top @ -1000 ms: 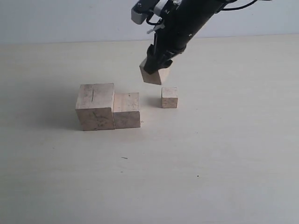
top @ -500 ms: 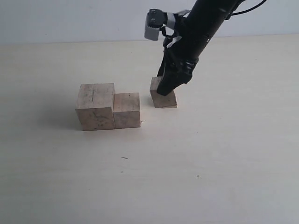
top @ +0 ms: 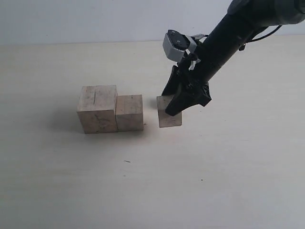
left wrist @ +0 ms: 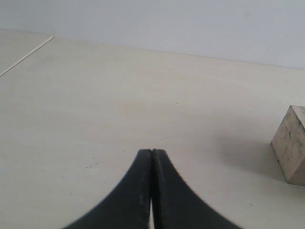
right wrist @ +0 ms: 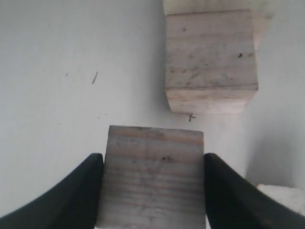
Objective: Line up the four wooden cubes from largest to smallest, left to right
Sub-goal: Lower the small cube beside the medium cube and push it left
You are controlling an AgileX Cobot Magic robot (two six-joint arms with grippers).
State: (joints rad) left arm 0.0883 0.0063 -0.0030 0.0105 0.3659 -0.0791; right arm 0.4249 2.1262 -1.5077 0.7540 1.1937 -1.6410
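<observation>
First, the exterior view: on the pale desk [top: 228,181] the largest cube [top: 97,109] stands at the left with the second cube [top: 129,112] touching its right side. A little to the right, across a narrow gap, the third cube [top: 167,117] is held above the desk, pinched by the right hand [top: 175,102], whose black arm slants in from the upper right. The fourth cube is not visible in this view. Next, the left wrist view: the left hand [left wrist: 151,151] has its two dark fingers pressed together with nothing between them, above bare desk, and one wooden cube [left wrist: 290,145] shows at the frame's edge (which of the four, I cannot tell). Last, the right wrist view: the fingers [right wrist: 81,195] clamp both sides of the third cube [right wrist: 152,181], and the second cube [right wrist: 209,57] lies just beyond it, apart.
</observation>
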